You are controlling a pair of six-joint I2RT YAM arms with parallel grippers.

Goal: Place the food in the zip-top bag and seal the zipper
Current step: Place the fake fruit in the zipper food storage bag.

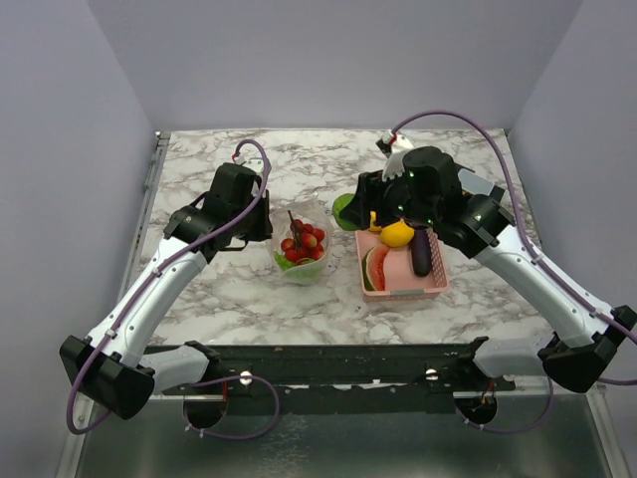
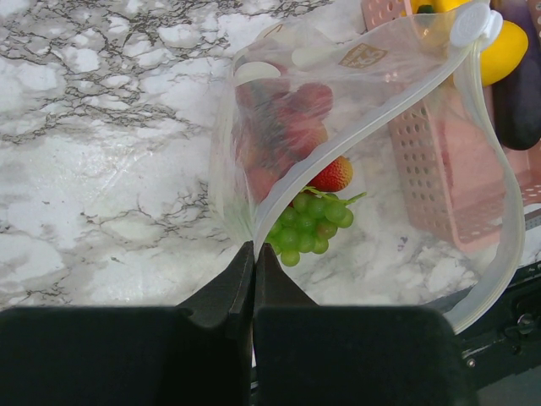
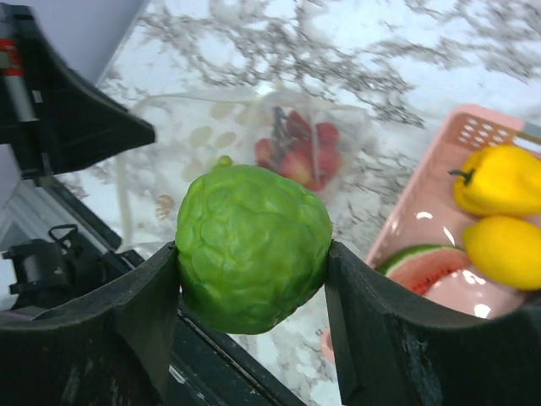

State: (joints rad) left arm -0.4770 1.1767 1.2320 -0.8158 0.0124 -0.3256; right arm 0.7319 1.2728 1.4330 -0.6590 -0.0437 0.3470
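Strawberries and green grapes are seen inside the zip-top bag, which is set on the marble tabletop between the arms with its mouth spread wide. One end of the zipper is pinched by the left hand, its fingers pressed together on the plastic. A bumpy green fruit is clamped in the right hand, raised between bag and pink basket. A watermelon slice, yellow pepper, lemon and purple aubergine are contained in the basket.
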